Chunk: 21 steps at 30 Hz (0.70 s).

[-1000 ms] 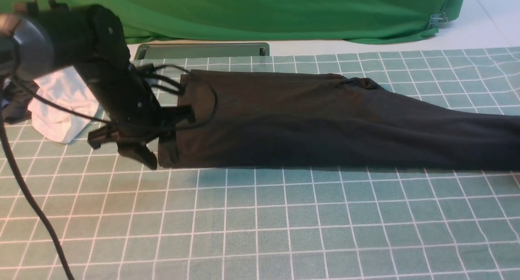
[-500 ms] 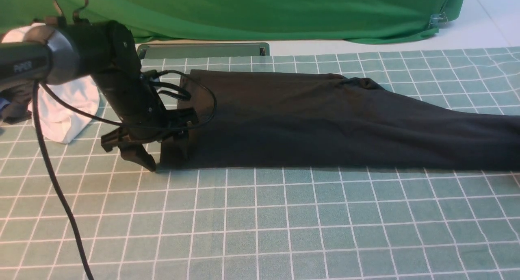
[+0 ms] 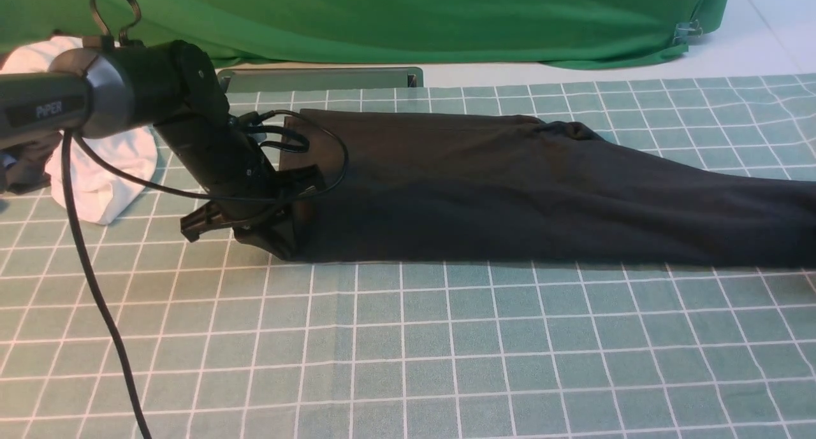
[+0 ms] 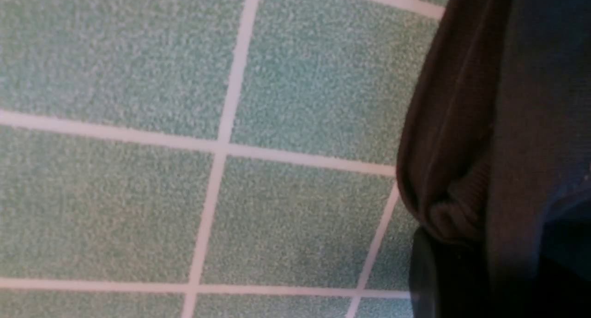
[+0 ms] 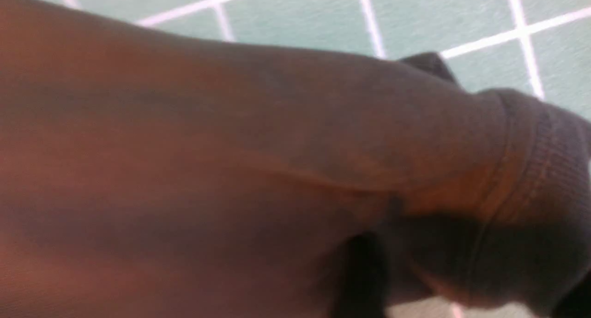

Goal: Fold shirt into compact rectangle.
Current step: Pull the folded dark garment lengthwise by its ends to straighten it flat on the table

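On the worktop's (image 3: 446, 337) left, my left claw (image 3: 271, 238) is shut on the shirt's (image 3: 510, 190) near corner — low over the mat; right claw (image 5: 461, 288) — grip I cannot tell.

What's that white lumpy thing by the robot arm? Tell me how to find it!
Start at the green checked mat and go to its far left edge, behind the left arm. A white garment lies crumpled there. It is the only white cloth; the shirt nearby is black and stretched out long.

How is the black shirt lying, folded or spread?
Folded lengthwise: the shirt lies as a long narrow band, not yet a compact rectangle.
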Motion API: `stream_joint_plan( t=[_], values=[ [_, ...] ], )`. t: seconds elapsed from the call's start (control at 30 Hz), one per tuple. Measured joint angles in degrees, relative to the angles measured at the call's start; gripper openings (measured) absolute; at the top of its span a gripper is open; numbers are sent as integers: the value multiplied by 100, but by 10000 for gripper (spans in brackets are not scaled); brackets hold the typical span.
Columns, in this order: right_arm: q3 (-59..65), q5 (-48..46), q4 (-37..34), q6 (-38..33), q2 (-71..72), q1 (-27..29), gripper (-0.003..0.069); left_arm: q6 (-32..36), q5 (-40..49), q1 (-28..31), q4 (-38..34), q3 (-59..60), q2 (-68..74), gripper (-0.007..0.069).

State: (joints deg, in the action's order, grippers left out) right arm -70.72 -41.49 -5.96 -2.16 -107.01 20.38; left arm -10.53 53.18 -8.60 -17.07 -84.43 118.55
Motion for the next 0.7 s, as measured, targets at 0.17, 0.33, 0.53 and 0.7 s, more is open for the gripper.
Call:
stream_joint_plan(
  t=[0.17,0.33,0.53,0.7],
  values=[
    [-762,-719,-122,1,-5,0,665,36,13,0,0,0,0,32],
    [-983,-819,-116,1,-75,0,678,49,8,0,5,0,-5,32],
    [-990,-794,-116,1,-582,0,662,54,8,0,5,0,-5,32],
    [-1002,-626,-165,-45,-1023,0,630,54,8,0,5,0,-5,32]
  ],
)
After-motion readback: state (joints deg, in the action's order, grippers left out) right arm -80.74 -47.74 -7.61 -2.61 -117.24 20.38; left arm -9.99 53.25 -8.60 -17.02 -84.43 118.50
